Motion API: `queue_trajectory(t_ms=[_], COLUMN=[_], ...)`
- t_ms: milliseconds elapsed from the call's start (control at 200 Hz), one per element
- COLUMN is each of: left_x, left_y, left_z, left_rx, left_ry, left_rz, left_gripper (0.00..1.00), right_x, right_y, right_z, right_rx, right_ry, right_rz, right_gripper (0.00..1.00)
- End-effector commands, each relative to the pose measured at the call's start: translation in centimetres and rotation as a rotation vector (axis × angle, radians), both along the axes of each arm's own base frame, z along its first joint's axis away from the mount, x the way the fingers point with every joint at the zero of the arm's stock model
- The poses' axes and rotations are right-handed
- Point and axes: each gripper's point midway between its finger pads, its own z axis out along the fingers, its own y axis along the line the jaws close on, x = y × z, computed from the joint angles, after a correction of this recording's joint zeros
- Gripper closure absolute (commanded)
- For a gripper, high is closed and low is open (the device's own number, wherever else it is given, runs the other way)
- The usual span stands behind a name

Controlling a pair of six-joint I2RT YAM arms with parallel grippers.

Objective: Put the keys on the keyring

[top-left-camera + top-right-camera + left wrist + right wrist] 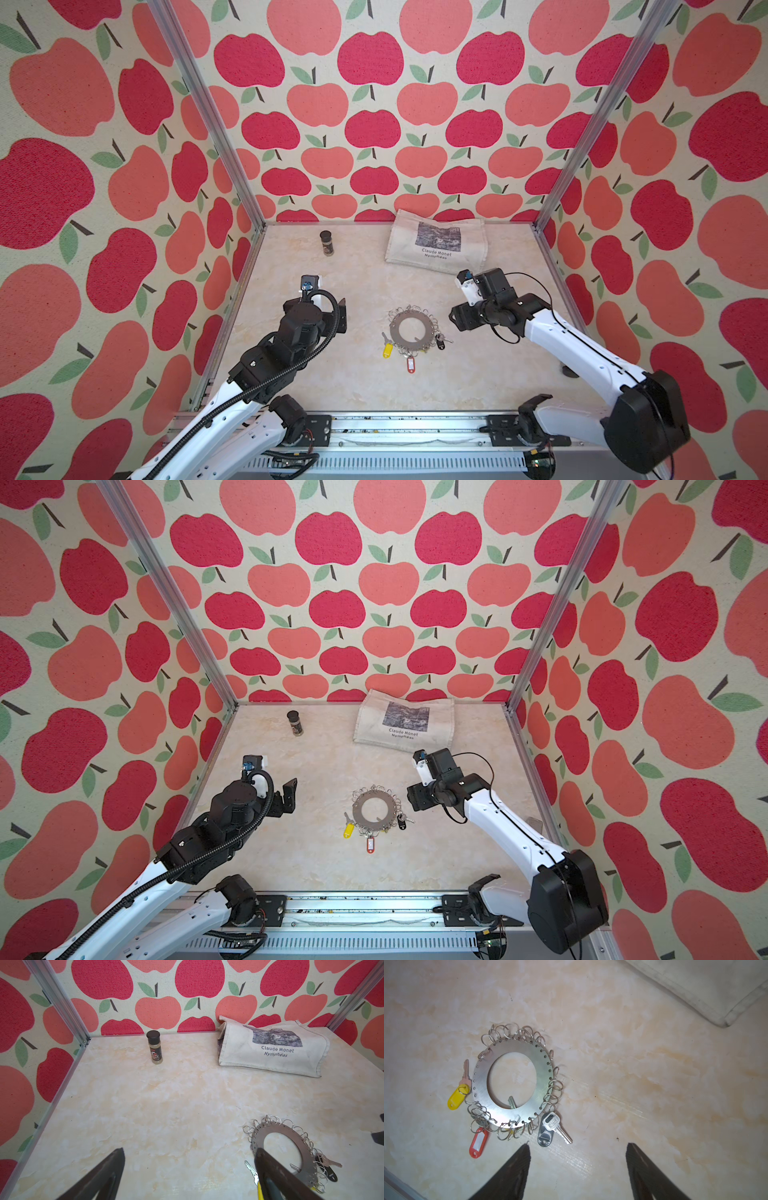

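Observation:
The keyring (400, 330) (360, 810) (307, 1159) (544, 1080), a flat grey disc rimmed with wire rings, lies mid-table. The keys (440, 341) (402, 821) (330, 1174) (552, 1124), a silver key with a black oval tag, lie on the table against the disc's right rim beside a wire ring. Whether they are threaded on it I cannot tell. My right gripper (457, 320) (413, 800) (578, 1146) hovers just right of them, open and empty. My left gripper (341, 316) (289, 798) (189, 1150) is open and empty, left of the disc.
A yellow-tagged key (387, 349) (455, 1097) and a red-framed tag (411, 365) (477, 1142) hang at the disc's near rim. A spice jar (327, 243) stands at the back left. A folded canvas bag (436, 245) lies at the back right. Patterned walls and metal posts enclose the table.

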Motion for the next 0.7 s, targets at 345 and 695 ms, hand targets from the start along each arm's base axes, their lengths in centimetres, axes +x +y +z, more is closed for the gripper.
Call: queue_trajectory(t_ms=[345,695], left_x=[7.6,10.1], left_y=[6.1,10.1], left_z=[-3.3,-7.8], left_rx=[0.124,0.128], left_ry=[-0.197,-0.255], left_rz=[0.152,0.225], left_gripper=[0.01,0.00], right_x=[8.2,11.9], right_y=[-8.6,-13.6], right_z=[4.0,0.2], right_rx=[-0.003,-0.151], right_ry=[-0.448,-0.691], right_rz=[-0.245,-0.370], right_gripper=[0.01,0.01])
